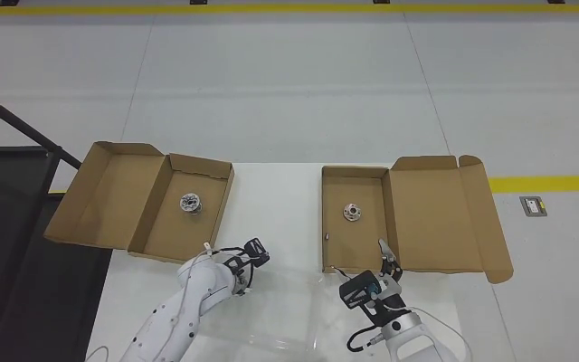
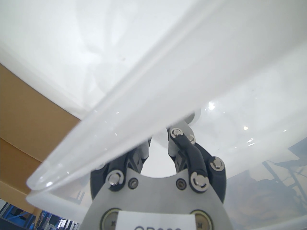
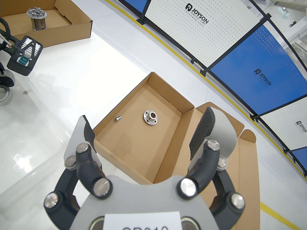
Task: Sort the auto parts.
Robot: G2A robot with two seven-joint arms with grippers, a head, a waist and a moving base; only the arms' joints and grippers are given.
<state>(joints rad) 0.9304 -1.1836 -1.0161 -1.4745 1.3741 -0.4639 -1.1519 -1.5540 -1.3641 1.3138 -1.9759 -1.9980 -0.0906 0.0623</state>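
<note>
While the open, empty right claw (image 3: 147, 118) hovers by the cardboard box (image 3: 134, 144), the left claw (image 2: 159, 142), grip unclear, sits at the clear bin (image 2: 144, 92), seemingly picking; next likely needs a clean lift.

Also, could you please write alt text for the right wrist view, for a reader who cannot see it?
The right gripper, open and empty, hangs near an open cardboard box holding a round metal flange and a small bolt. Farther off on the white table, a second box holds a cylindrical metal part.
</note>
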